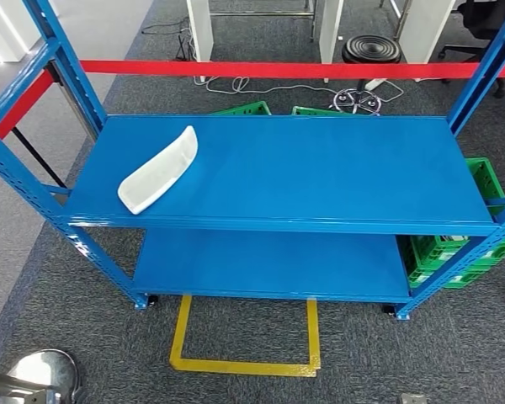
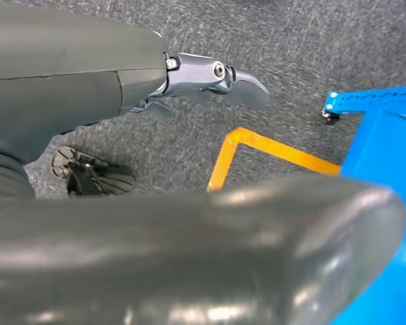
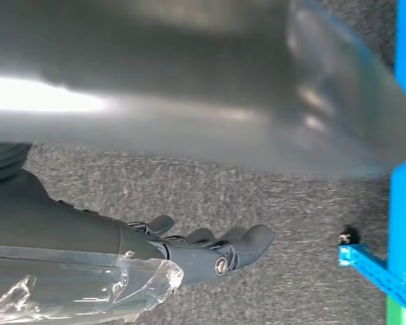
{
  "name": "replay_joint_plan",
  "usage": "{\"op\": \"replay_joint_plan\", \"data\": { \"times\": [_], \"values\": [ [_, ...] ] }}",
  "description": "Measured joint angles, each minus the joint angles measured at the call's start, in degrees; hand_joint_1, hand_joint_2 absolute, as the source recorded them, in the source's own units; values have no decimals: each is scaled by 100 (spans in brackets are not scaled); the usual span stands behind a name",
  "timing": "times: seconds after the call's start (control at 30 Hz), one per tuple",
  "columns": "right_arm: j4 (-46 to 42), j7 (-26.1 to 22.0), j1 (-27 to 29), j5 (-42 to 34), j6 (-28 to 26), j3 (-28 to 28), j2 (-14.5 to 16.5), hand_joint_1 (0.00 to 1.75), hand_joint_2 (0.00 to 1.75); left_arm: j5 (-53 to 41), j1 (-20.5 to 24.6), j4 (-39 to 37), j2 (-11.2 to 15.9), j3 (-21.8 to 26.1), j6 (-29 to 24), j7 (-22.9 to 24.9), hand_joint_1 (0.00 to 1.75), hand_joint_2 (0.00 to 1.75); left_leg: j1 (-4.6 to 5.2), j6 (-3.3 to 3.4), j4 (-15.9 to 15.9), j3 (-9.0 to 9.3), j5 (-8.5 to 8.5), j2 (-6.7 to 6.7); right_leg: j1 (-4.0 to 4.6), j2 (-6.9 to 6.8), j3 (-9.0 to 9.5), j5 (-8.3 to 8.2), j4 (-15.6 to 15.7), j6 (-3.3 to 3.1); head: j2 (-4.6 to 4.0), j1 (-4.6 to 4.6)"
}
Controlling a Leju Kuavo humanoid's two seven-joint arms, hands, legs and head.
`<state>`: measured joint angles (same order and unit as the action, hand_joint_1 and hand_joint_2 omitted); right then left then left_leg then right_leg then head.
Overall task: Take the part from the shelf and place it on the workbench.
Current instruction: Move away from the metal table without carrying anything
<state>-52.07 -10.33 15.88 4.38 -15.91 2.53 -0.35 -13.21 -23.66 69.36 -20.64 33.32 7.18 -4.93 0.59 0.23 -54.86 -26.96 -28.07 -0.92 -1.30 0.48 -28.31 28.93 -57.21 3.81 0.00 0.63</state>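
While both arms hang over grey carpet:
Part: long white plastic tray-shaped part [image 1: 159, 171] lies on blue metal shelf [image 1: 339, 177], upper level, left end.
Left hand [image 2: 201, 78]: fingers apart, empty.
Right hand [image 3: 211, 250]: fingers apart, empty.

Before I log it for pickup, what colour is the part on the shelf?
White; the part shows best in the head view.

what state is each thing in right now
white part: lying flat on the shelf's upper deck, left side, untouched
blue shelf: upright, lower deck bare
left robot hand: holds nothing, fingers extended, above the carpet
right robot hand: holds nothing, fingers extended, above the carpet
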Motion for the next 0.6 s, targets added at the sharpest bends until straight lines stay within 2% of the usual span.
{"op": "replay_joint_plan", "data": {
  "times": [0.17, 0.37, 0.5, 0.6],
  "values": [
    [16, -96, -74, -22, -4, -17, 0, 0, 0, 74, -3, -1, -2, -15, -16, -12, 0, 0, -5, -56, 349, 291, 29, 1, 10, -3, 224, -15, 261, -48, 0, -4],
    [61, -126, -127, -21, -15, -29, 0, 0, 0, 111, -2, -1, -4, -30, -39, -21, 0, 0, -10, -87, 413, 375, 13, 1, 18, -4, 326, -3, 346, -68, 0, -6],
    [128, -177, -164, 16, -34, -48, 0, 0, 175, 86, -2, -1, -4, -33, -49, -31, 0, 175, -9, -84, 413, 376, 11, 1, 18, -4, 376, -13, 373, -69, 0, -7],
    [173, -223, -198, 103, -95, -56, 0, 0, 175, -41, -1, -1, -4, -38, 4, -68, 0, 175, -8, -79, 413, 376, 6, 1, 18, -4, 388, -13, 393, -69, 0, -7]
  ]
}}
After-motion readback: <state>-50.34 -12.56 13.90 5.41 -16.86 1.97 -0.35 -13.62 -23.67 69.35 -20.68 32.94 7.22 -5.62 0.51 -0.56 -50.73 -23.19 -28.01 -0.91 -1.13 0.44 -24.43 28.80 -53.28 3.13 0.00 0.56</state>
